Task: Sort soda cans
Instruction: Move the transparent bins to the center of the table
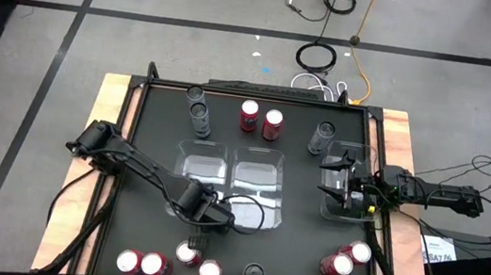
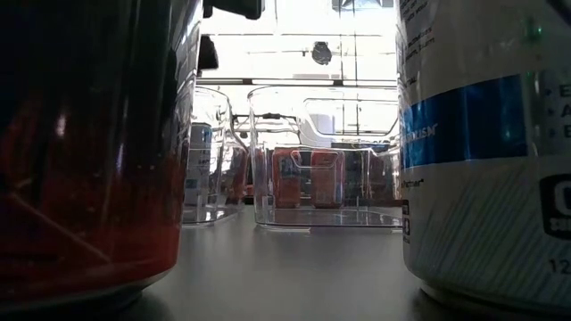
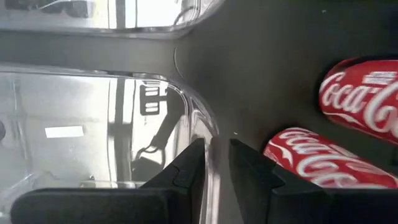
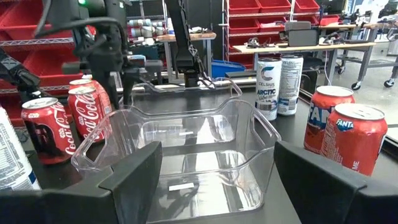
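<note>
You have two bins (image 1: pixel 230 183) side by side mid-tabletop (image 1: pixel 159 107). Cans (image 1: pixel 260 120) stand behind them. More cans (image 1: pixel 167 262) sit in front, near your left gripper (image 1: pixel 198 242).

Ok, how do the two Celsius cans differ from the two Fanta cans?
The Celsius cans are tall and slim, the Fanta cans shorter and wider. The Celsius cans are white, the Fanta cans orange-red. The Celsius cans stand farther from the right tool than the Fanta cans. Both pairs stand upright, side by side.

Left pincer (image 1: pixel 197 241) nearly closed, right pincer (image 4: pixel 214 177) spread wide
</note>
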Robot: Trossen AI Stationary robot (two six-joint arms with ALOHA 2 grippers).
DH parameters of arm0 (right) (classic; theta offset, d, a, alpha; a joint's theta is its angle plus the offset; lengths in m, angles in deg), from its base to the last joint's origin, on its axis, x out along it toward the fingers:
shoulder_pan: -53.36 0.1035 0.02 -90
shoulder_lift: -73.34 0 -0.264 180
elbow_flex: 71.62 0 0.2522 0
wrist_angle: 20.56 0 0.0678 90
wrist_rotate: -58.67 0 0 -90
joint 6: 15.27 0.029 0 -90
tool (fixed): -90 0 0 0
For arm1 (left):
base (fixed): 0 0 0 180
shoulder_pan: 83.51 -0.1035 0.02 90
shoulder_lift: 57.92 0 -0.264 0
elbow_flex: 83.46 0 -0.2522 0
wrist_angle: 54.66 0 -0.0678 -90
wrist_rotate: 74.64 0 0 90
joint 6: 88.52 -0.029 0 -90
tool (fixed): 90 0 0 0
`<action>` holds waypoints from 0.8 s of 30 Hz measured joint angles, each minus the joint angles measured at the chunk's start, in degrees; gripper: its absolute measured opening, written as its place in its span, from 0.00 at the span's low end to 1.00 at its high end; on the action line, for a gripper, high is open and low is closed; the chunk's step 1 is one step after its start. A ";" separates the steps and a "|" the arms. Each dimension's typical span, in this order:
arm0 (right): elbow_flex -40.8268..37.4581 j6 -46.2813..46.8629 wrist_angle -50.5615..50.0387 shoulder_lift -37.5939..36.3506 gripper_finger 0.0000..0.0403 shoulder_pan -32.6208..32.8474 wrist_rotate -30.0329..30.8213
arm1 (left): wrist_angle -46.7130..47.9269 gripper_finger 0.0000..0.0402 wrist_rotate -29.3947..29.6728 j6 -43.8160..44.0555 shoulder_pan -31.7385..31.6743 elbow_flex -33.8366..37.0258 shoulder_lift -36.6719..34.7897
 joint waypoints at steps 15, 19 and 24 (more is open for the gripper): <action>0.00 0.00 -0.02 0.00 0.75 -0.01 0.00 | 7.78 0.20 0.21 -0.62 -0.38 -10.11 -0.17; 0.00 0.00 -0.02 0.00 0.75 0.01 0.00 | 8.08 0.20 1.54 -5.97 -1.32 -11.03 -0.15; -0.01 0.00 -0.02 0.00 0.75 -0.01 0.00 | 8.77 0.20 2.65 -6.30 -2.58 -11.23 -0.15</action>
